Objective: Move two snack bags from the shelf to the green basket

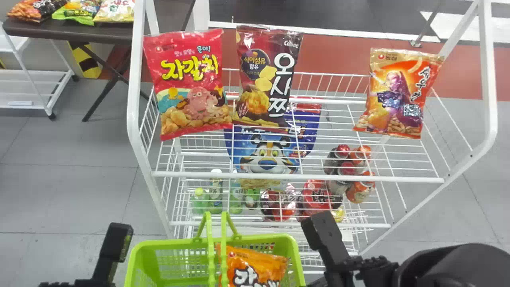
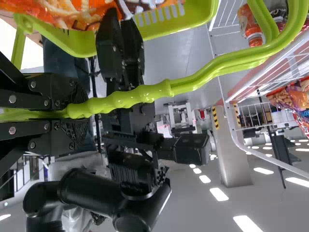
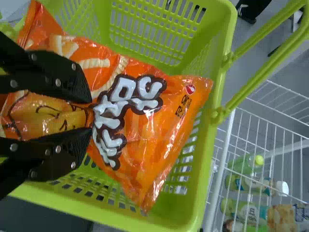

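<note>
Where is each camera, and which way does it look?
Head view: on the head, facing forward and down at the shelf and green basket; both arms show low.
Left wrist view: on the left wrist, facing across toward the right arm; its own jaws are closed on the handle.
Right wrist view: on the right wrist, facing into the basket; its own jaws show.
Both wrist views share the orange snack bag.

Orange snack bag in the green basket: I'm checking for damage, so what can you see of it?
The snack bag looks like glossy, creased plastic, with white, dark-outlined lettering, snack pictures and a yellow cartoon face. I see no tear. It sits askew inside the basket, front upward, partly behind the handles in the head view. The right tool is at it; whether it grips, I cannot tell.
</note>
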